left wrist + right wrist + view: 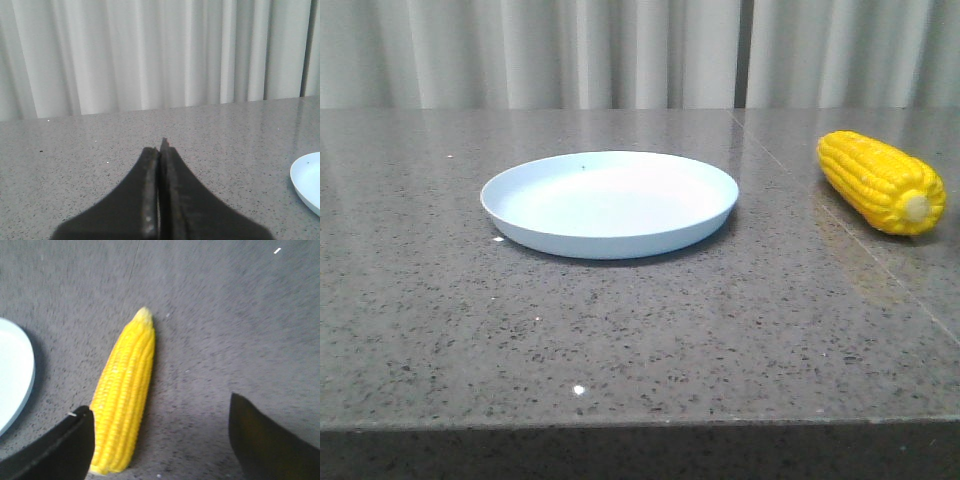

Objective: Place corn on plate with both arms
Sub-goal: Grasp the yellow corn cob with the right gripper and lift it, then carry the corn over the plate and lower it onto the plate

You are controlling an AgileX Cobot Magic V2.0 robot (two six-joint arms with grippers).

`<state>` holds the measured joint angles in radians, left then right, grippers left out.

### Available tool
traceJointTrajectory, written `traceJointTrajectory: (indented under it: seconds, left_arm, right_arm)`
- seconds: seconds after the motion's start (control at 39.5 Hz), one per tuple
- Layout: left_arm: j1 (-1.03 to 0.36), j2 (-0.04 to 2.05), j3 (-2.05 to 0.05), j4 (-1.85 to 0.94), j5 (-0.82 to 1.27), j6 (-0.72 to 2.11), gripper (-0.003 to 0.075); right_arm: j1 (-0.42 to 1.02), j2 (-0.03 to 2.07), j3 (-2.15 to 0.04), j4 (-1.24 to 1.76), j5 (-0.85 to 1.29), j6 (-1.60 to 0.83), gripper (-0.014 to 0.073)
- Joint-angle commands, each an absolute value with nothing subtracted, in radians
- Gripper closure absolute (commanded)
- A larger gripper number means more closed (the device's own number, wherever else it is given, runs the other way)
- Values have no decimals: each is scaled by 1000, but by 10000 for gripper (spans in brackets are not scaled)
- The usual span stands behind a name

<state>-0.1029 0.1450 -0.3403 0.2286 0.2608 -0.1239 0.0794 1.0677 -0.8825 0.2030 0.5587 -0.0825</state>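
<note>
The yellow corn (880,181) lies on the table at the right, its pale stub end toward the front. The pale blue-white plate (610,202) sits empty at the table's middle. Neither gripper shows in the front view. In the right wrist view my right gripper (160,415) is open and empty above the table; the corn (125,395) lies lengthwise just inside one finger (65,445), with a wide gap to the other. The plate's rim (22,385) shows beside it. In the left wrist view my left gripper (161,147) is shut and empty over bare table, the plate's edge (306,182) off to one side.
The grey speckled stone table (620,330) has its front edge near the bottom of the front view. A seam (850,240) runs diagonally across the table past the corn. Pale curtains (620,50) hang behind the table.
</note>
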Motion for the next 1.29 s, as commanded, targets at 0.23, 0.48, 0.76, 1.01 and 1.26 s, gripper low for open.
traceJointTrajectory:
  seconds: [0.23,0.48,0.76,1.01,1.26]
  left_arm:
    - [-110,155,-366,231,176,-132,741]
    - [-110,155,-366,231,176,-132,741]
    - [-110,155,-366,231,176,-132,741]
    - [-110,155,-366,231,176,-132,741]
    - [-110,155,-366,231,176,-132,741]
  right_arm:
    - [123,1347,-1036,404,555,-91,-2]
    - [123,1481,-1067,404,545,-91,-2]
    - [123,1502,-1069,404,585,-93,235]
    - [123,1497,-1118,404,680,-93,429]
    - [198,1434,-1230,375,702,-9,431]
